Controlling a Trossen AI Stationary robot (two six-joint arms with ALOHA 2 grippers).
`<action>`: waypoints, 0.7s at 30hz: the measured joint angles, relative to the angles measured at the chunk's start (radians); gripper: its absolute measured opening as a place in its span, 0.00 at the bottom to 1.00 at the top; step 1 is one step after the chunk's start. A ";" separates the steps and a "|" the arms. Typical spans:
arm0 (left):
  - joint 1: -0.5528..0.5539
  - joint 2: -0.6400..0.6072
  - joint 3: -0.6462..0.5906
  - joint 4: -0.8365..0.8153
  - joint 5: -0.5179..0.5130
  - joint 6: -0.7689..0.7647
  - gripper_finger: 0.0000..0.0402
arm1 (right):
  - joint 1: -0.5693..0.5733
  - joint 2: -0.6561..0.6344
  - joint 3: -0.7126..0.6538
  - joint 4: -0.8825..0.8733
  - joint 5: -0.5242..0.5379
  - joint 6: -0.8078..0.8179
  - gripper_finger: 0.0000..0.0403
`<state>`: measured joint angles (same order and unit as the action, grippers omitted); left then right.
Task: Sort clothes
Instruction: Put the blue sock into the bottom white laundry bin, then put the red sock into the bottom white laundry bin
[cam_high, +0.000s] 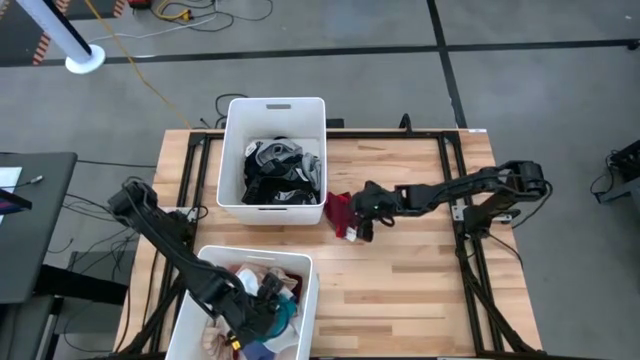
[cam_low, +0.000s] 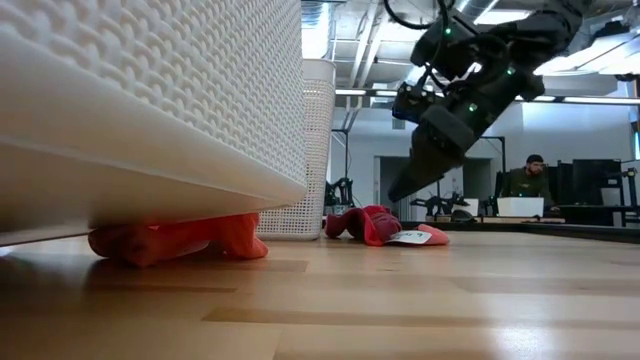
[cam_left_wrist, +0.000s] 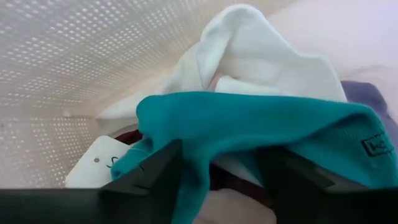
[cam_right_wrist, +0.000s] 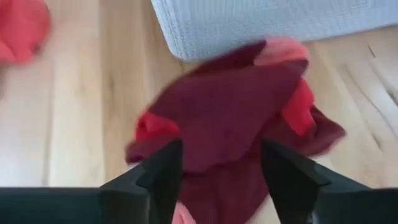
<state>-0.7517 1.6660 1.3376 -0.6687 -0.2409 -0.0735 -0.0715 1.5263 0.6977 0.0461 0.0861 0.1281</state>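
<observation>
Down in the near bin (cam_high: 200, 262), left gripper (cam_left_wrist: 221, 177) sits spread around a teal sock (cam_left_wrist: 249, 127); right gripper (cam_right_wrist: 221, 171) hangs spread over the maroon garment (cam_right_wrist: 236, 106).

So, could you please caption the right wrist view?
Right end effector open above maroon garment beside white bin.

overhead and table-level views sharing the maroon garment (cam_high: 339, 213), wrist cameras close above fabric
</observation>
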 joint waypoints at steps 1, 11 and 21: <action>0.000 -0.007 0.000 -0.001 0.000 -0.002 0.52 | -0.003 0.000 -0.013 0.031 -0.009 0.008 0.60; -0.019 -0.132 0.000 0.003 -0.001 -0.010 0.52 | 0.005 0.094 -0.026 0.124 -0.013 0.043 0.59; -0.063 -0.215 0.000 0.009 -0.040 -0.034 0.52 | 0.021 0.256 -0.022 0.257 -0.001 0.034 0.39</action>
<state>-0.8142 1.4514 1.3376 -0.6597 -0.2811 -0.1074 -0.0501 1.7827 0.6758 0.3026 0.0855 0.1619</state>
